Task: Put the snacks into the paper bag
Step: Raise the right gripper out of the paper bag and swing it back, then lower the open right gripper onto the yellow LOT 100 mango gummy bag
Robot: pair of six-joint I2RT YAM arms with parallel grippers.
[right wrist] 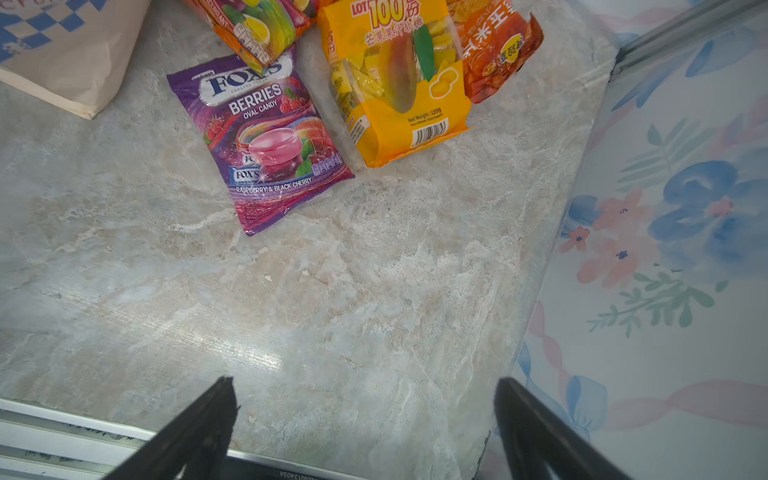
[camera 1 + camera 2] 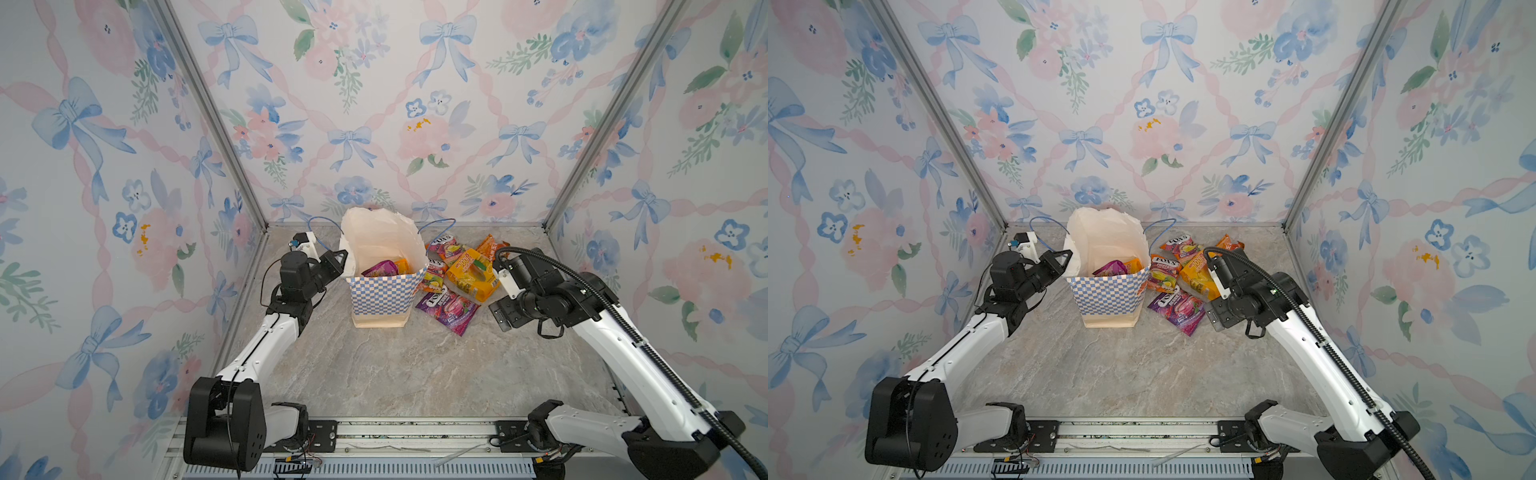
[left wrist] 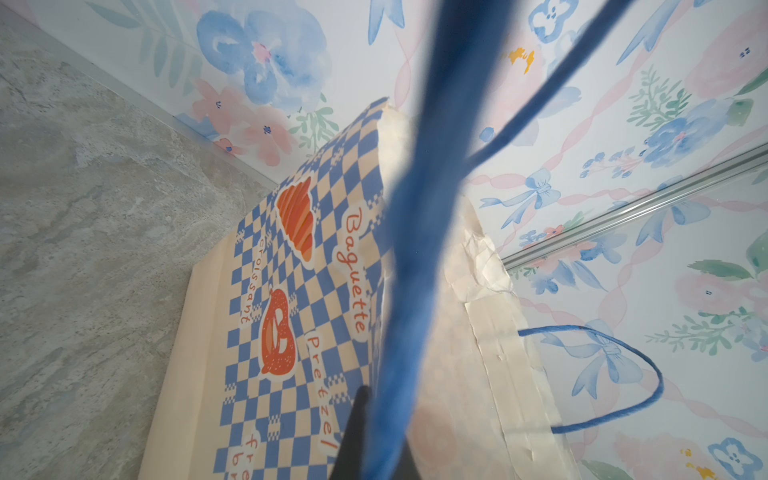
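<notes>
Bag (image 2: 382,291) held open, two snacks (image 2: 380,268) in, next pick pending.

Both top views: bag upright mid-counter (image 2: 415,374), left hand (image 2: 340,259) pressed together on its left rim; two packs inside, about five more heaped just right of it; right hand (image 2: 500,318) beside that heap, over bare counter. Left wrist view: checkered wall close up, blue cord (image 3: 415,249) across the lens, a dark finger (image 3: 357,432) beside it; paper or cord in the pinch, cannot tell. Right wrist view: right hand spread wide, nothing between; purple pack (image 1: 262,141) nearest, flat, top corner under an orange pack (image 1: 249,37), yellow pack (image 1: 399,83) just beside. Judged best: swing over the purple pack, come down on its free crimped edge, close firmly against slippery film, lift clear of the overlap, then drop through the mouth's middle with the rim pinned.
</notes>
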